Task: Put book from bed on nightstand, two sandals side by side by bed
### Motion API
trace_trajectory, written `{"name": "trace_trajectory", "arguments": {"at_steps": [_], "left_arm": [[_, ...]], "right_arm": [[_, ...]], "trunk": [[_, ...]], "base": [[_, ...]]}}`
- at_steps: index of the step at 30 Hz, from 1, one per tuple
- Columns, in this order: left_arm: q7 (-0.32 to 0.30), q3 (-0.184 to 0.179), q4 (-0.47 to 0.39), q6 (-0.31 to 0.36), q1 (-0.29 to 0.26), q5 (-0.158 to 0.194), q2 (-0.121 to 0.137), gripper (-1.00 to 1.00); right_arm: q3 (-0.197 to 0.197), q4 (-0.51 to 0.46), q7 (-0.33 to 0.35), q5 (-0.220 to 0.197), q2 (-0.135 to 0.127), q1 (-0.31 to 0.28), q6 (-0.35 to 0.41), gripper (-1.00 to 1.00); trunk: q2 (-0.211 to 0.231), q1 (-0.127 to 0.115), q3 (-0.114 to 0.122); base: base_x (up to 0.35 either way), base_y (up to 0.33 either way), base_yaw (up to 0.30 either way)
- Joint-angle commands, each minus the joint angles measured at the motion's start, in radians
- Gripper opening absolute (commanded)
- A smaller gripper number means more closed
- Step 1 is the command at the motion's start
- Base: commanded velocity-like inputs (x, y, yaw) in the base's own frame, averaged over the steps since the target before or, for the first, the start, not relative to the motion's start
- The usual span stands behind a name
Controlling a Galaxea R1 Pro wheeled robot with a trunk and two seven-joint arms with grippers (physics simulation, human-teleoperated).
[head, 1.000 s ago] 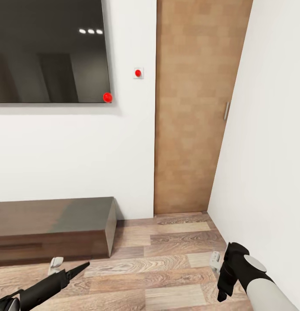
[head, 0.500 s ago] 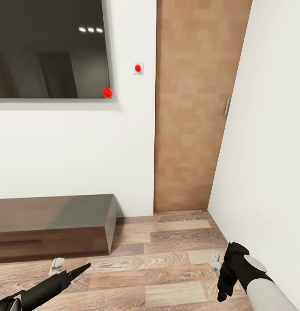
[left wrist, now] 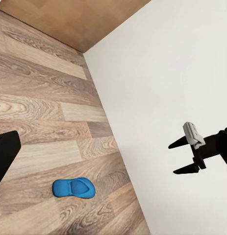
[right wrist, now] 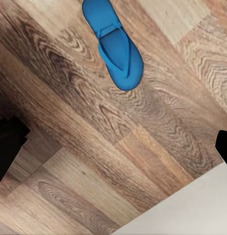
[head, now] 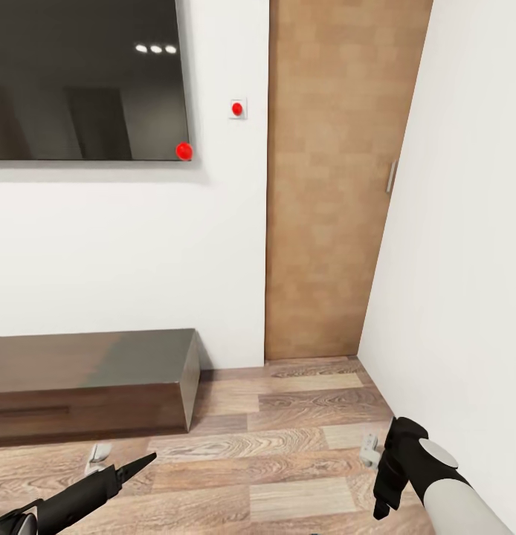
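Note:
A bright blue sandal (left wrist: 72, 188) lies flat on the wood floor close to the white wall in the left wrist view. The right wrist view also has a blue sandal (right wrist: 113, 44) on the planks; I cannot tell whether it is the same one. My right gripper (head: 381, 507) hangs low at the right, open and holding nothing (right wrist: 113, 147), and its spread fingers also appear in the left wrist view (left wrist: 178, 157). At the lower left, my left gripper (head: 143, 462) is open and empty, one finger (left wrist: 4, 155) at the frame's edge. The book, bed and nightstand are out of view.
Ahead is a white wall with a dark TV screen (head: 79, 74) and a switch (head: 238, 108). A low dark-brown cabinet (head: 87, 371) stands below it. A closed wooden door (head: 325, 186) fills the corner, and a white wall (head: 466, 260) runs close on the right.
The whole head picture has slid upward a little, so the camera has moved. Both arms keep the same place in the picture.

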Motion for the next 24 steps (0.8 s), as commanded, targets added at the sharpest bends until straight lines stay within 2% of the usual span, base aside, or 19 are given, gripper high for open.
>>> {"name": "trace_trajectory", "arguments": {"at_steps": [1,24], "left_arm": [[-0.002,0.000,0.000,0.009,-0.001,0.004,0.000,1.00],[-0.003,0.002,0.001,0.009,-0.001,0.004,0.001,1.00]], "right_arm": [[-0.004,-0.001,0.005,0.004,0.001,-0.001,0.006,1.00],[-0.004,-0.001,0.005,0.005,0.001,0.000,0.006,1.00]], "trunk": [[-0.008,0.004,-0.004],[-0.169,0.092,-0.076]], "base": [[0.000,0.000,0.000],[0.000,0.000,0.000]]}}
